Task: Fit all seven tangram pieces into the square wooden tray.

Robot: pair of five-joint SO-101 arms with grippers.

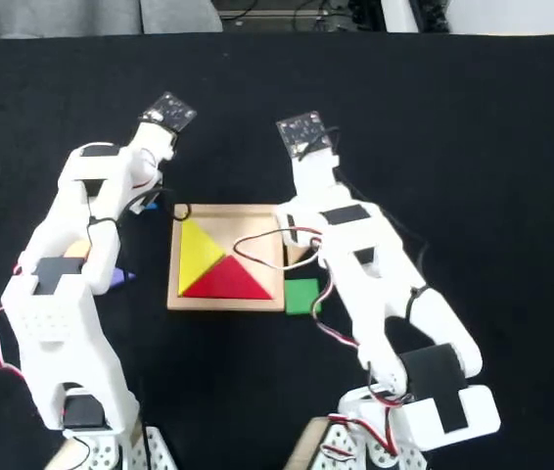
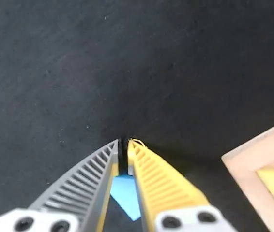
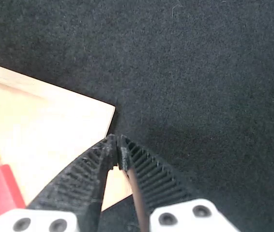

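Note:
The square wooden tray (image 1: pixel 271 257) lies mid-table and holds a yellow triangle (image 1: pixel 198 253) and a red triangle (image 1: pixel 228 280). A green piece (image 1: pixel 302 296) rests on the cloth by the tray's near right side. My left gripper (image 2: pixel 124 145) is shut, its tips low over the black cloth just off the tray's far left corner (image 2: pixel 253 157). A blue piece (image 2: pixel 126 195) shows beneath it, between the finger bases. My right gripper (image 3: pixel 116 146) is shut too, tips at the tray's far right corner (image 3: pixel 86 116), above bare wood.
An orange piece (image 1: pixel 78 249) and a purple piece (image 1: pixel 121 279) peek out from under the left arm, left of the tray. Loose cables (image 1: pixel 262 238) hang across the tray's right half. Black cloth stretches beyond the tray toward the far edge.

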